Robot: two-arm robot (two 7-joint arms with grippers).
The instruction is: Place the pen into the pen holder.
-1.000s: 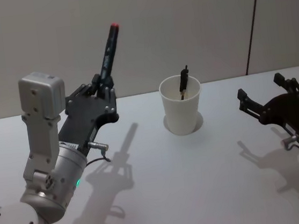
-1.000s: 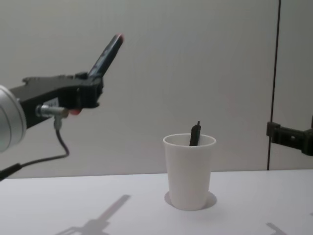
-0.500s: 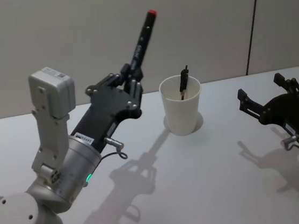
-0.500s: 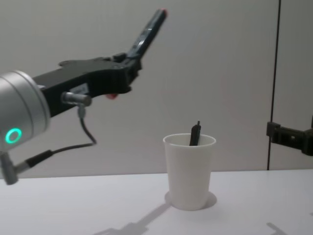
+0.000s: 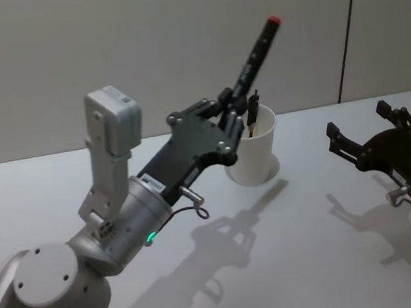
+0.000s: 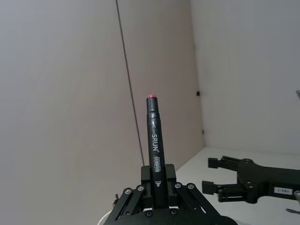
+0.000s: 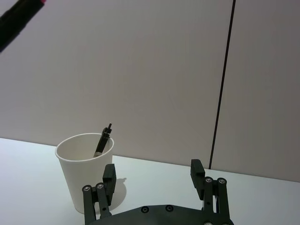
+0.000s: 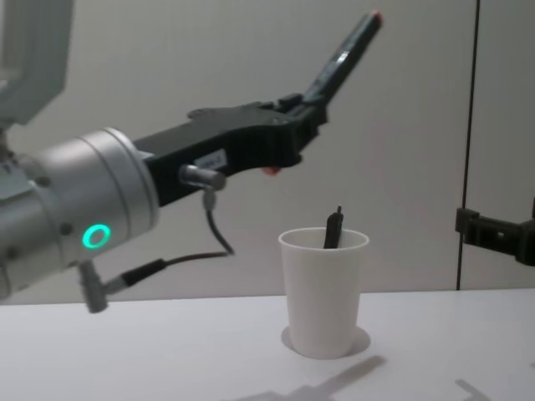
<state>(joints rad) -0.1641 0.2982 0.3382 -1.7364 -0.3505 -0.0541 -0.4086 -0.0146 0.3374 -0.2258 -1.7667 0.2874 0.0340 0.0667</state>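
Now, from the head view, your left tool [image 5: 234, 113] is clamped on the pen [image 5: 256, 48], raised off the counter [image 5: 298, 247]. The pen's red end tilts up toward the wall, close above the pen holder [image 5: 258, 155]. A dark item [image 5: 252, 110] leans inside that cup. Your right tool [image 5: 362, 123] hovers well off to the right, fingers apart. From the left wrist, the pen stands pinched between the fingers. From the right wrist, the holder stands upright ahead of the spread fingers. From the chest, the slanted pen hangs above the holder, clear of its rim.
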